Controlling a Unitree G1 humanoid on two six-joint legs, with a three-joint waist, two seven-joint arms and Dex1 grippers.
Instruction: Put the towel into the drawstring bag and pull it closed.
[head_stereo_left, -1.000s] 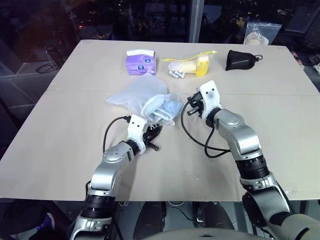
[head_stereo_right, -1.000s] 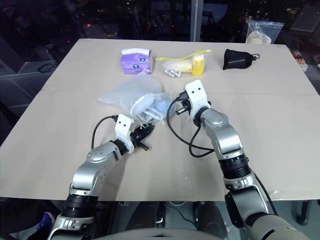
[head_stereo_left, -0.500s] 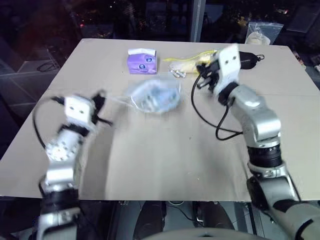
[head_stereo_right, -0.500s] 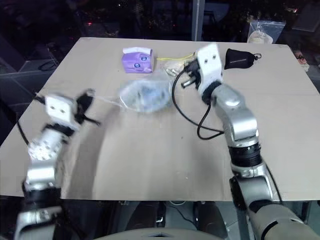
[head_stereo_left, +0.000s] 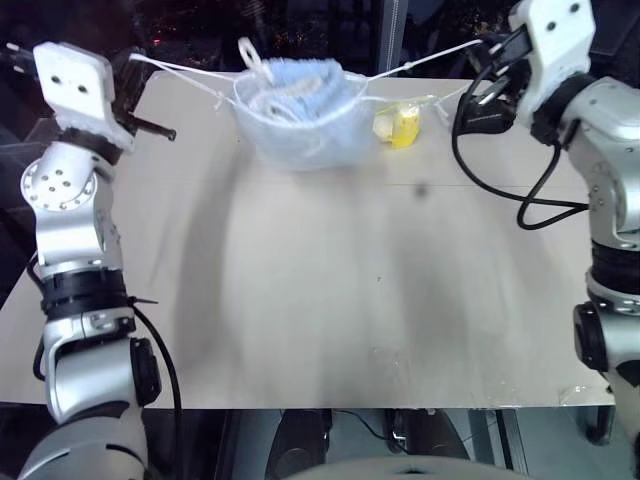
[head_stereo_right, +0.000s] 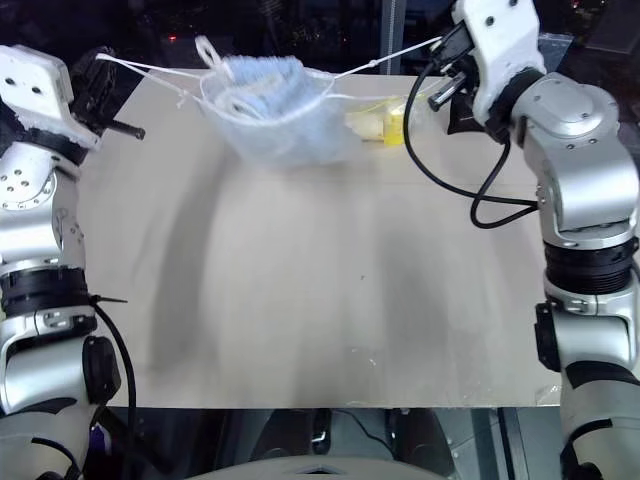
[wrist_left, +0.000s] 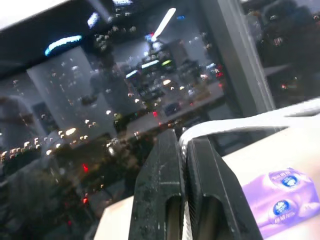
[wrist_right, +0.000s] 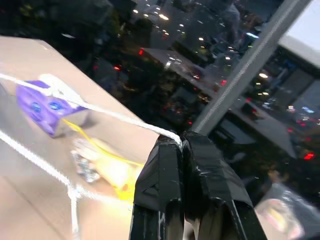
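Above the beige table (head_stereo_left: 330, 300), the translucent white fabric drawstring bag (head_stereo_left: 300, 115) holding the light-blue fluffy towel (head_stereo_left: 305, 80) is hung between the left gripper (wrist_left: 184, 145) and right gripper (wrist_right: 181, 142), each clamped on a white cord (head_stereo_left: 420, 62) stretched level and outward.

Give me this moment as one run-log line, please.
left end effector: shut on cord | right end effector: shut on cord | drawstring bag: hanging above table, towel inside

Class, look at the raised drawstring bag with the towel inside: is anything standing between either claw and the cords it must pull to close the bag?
Nothing visible does. The left claw and right claw are each already shut on a white cord, and the cords run taut to the drawstring bag, which hangs between them above the table with the towel inside.
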